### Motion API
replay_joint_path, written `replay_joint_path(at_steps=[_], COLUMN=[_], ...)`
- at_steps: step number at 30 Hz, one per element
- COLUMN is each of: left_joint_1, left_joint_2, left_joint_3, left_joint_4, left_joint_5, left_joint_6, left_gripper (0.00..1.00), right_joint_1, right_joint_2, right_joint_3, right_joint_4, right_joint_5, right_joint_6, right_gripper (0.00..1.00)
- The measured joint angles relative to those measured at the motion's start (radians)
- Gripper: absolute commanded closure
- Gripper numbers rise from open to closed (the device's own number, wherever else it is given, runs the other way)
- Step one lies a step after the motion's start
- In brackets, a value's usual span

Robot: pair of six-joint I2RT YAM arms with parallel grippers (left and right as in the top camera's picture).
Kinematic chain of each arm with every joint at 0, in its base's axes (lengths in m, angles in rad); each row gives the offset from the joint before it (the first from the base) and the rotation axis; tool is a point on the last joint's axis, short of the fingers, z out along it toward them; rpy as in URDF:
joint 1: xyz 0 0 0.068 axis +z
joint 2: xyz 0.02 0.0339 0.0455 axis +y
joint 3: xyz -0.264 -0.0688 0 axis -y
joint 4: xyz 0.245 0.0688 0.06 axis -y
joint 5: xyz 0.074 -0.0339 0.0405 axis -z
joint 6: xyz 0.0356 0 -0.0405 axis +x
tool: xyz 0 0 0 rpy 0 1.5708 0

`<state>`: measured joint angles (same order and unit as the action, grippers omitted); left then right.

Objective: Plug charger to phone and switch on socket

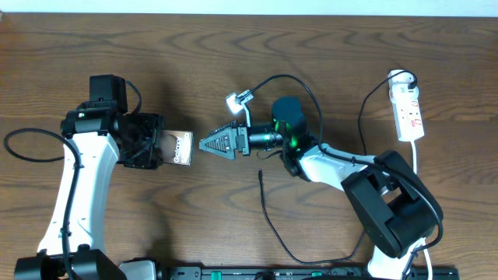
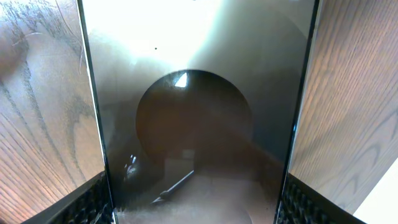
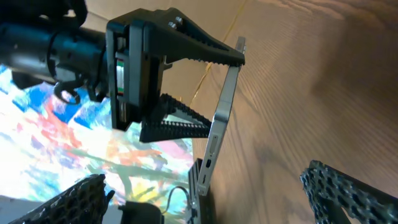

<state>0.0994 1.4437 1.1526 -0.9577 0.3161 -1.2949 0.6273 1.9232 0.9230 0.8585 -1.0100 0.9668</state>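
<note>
My left gripper (image 1: 152,144) is shut on the phone (image 1: 180,148) and holds it out to the right, its "Galaxy" lettering facing up. In the left wrist view the glossy dark phone (image 2: 199,124) fills the space between the fingers (image 2: 199,211). My right gripper (image 1: 212,144) is open and empty, pointing left just short of the phone's end. In the right wrist view its fingers (image 3: 202,177) flank the phone's edge (image 3: 214,143), where a port shows. The charger's thin black cable (image 1: 268,218) lies loose on the table, its tip below my right wrist. The socket (image 1: 408,105) lies far right.
The wooden table (image 1: 233,39) spreads all round. A small white camera block (image 1: 236,99) with a looping black cable sits on my right wrist. A black cable runs down from the socket's top end past the right arm. A black rail (image 1: 272,272) lines the front edge.
</note>
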Motion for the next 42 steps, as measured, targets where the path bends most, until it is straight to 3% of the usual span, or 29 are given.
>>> replay_joint_path(at_steps=[9,17,36,42], left_joint_1=[-0.087,-0.118,-0.178,-0.184], left_joint_2=[0.000,0.000,0.000,0.000], left_joint_3=[0.000,0.000,0.000,0.000], left_joint_4=[0.048,0.052,0.032,0.032], left_joint_5=[0.000,0.000,0.002,0.000], left_joint_6=[-0.058,-0.093,-0.096,-0.097], left_gripper=[0.92,0.93,0.93,0.93], right_joint_1=[0.079,0.091,0.091,0.091], right_joint_2=[0.000,0.000,0.000,0.000], right_joint_3=[0.000,0.000,0.000,0.000], right_joint_4=[-0.024,-0.039,-0.076,-0.078], right_joint_5=[0.086,0.125,0.182,0.196], right_joint_6=[0.033,0.045,0.064,0.070], right_gripper=[0.01,0.21,0.29,0.37])
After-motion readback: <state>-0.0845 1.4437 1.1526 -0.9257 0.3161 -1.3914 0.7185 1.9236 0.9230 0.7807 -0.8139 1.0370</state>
